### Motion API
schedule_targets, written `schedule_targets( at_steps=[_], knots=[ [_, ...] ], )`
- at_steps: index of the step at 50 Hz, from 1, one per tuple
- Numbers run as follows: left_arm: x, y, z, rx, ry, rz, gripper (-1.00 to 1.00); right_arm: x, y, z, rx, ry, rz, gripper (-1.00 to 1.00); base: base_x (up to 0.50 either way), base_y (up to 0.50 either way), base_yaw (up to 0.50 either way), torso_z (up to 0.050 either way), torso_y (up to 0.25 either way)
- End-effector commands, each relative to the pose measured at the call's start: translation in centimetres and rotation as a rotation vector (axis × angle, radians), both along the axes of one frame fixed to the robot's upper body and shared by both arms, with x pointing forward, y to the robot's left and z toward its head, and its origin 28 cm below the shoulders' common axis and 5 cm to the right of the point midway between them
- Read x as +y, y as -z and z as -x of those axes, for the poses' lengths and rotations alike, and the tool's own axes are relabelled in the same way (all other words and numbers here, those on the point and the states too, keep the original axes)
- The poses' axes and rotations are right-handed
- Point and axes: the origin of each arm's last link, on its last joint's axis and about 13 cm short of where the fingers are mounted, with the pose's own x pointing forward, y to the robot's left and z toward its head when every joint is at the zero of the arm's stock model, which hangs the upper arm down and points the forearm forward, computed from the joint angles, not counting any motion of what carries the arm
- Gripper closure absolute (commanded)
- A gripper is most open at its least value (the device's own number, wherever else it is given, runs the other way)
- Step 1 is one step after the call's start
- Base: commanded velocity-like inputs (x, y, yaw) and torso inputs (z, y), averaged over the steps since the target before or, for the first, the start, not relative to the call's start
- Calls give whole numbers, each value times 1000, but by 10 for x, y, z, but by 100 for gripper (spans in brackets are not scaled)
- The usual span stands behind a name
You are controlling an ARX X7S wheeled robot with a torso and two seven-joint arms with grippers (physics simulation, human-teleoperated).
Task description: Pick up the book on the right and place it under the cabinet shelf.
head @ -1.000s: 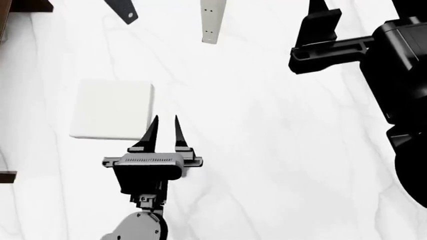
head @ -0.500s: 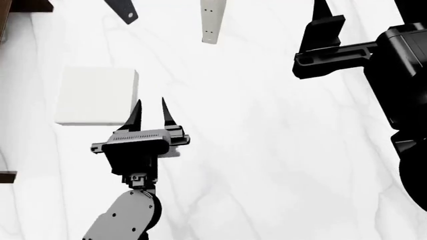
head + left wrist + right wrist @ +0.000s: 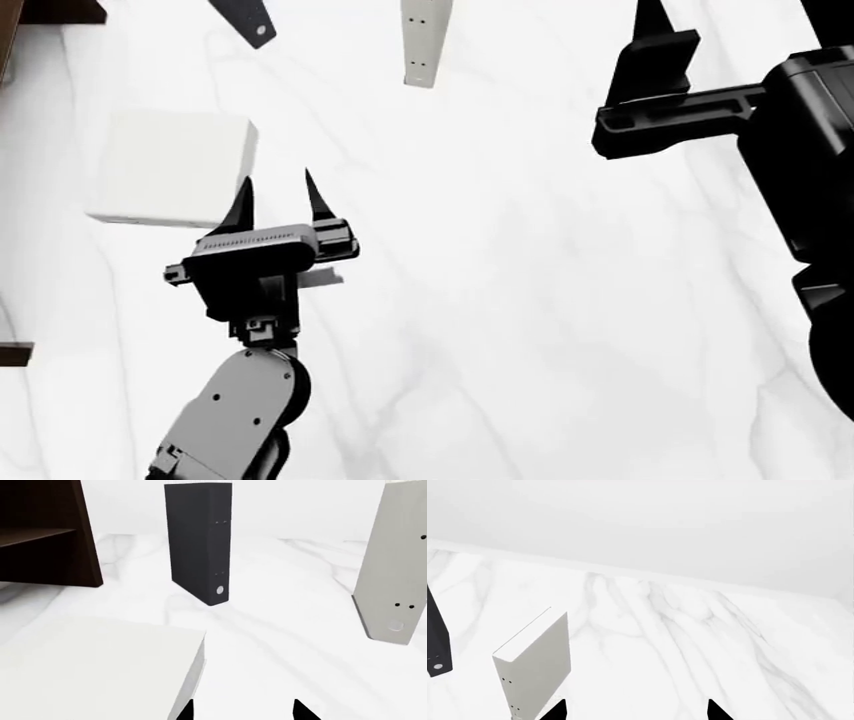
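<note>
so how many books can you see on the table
3: a thick off-white squarish book lying flat beside the left gripper, a black book standing upright, and a thin white dotted book upright beside it. Others may sit off-frame.

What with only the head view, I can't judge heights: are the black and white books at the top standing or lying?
Observer: The left wrist view shows the black book standing upright on end.
Operator: And the white one?
Observer: The right wrist view shows the white book upright too.
Operator: Any sight of the shelf?
Observer: Yes, the left wrist view shows the shelf beyond the flat-lying book, with open space beneath it.
</note>
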Motion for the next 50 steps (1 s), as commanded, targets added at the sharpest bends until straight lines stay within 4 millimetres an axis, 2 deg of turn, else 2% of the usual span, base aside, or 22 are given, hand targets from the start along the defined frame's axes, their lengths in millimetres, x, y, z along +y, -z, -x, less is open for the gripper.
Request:
schedule_targets(
  at_steps=[1, 24, 50],
  knots=[
    [43, 14, -16, 185, -192, 187, -100, 0, -2, 3, -5, 4, 4, -100, 0, 5, 7, -11, 0],
    [52, 7, -31, 177, -274, 213, -100, -2, -3, 6, -3, 20, 10, -100, 2, 2, 3, -2, -7],
    [74, 8, -41, 188, -436, 287, -100, -4, -3, 9, -1, 40, 14, -100, 0, 0, 0, -2, -7]
  ],
)
